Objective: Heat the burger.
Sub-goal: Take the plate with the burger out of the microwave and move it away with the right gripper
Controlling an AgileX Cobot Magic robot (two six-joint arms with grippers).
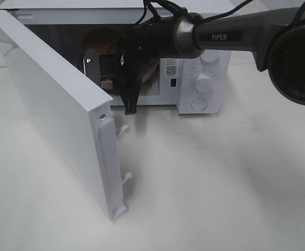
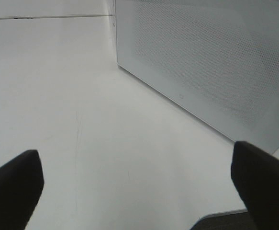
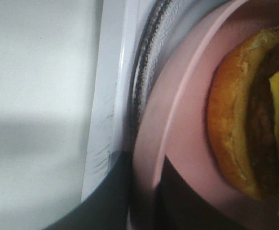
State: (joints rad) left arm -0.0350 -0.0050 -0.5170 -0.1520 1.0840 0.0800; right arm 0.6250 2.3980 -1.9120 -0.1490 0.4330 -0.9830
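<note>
Exterior high: even bright overhead light, white bench (image 1: 220,183) near overexposed; soft diffuse shadow under arm (image 1: 220,36). Microwave (image 1: 204,83) cavity dim. Dark part of right arm at right edge large, out of focus.
Left wrist: flat, cool, low contrast; left tool (image 2: 139,187) fingers (image 2: 12,187) dark, unfocused.
Right wrist: very close, soft, smeared; burger (image 3: 244,120) and plate (image 3: 177,120) blurred; bench patch bright with grey shadow band.

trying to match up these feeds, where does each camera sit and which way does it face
Exterior high: mounted above, looking down at the open microwave and its door; the right arm reaches in.
Left wrist: low over the table, facing the door's outer face; both dark fingers show, apart.
Right wrist: at the microwave's sill, close on the pink plate and burger.
Shared: exterior and left wrist both show the door.
</note>
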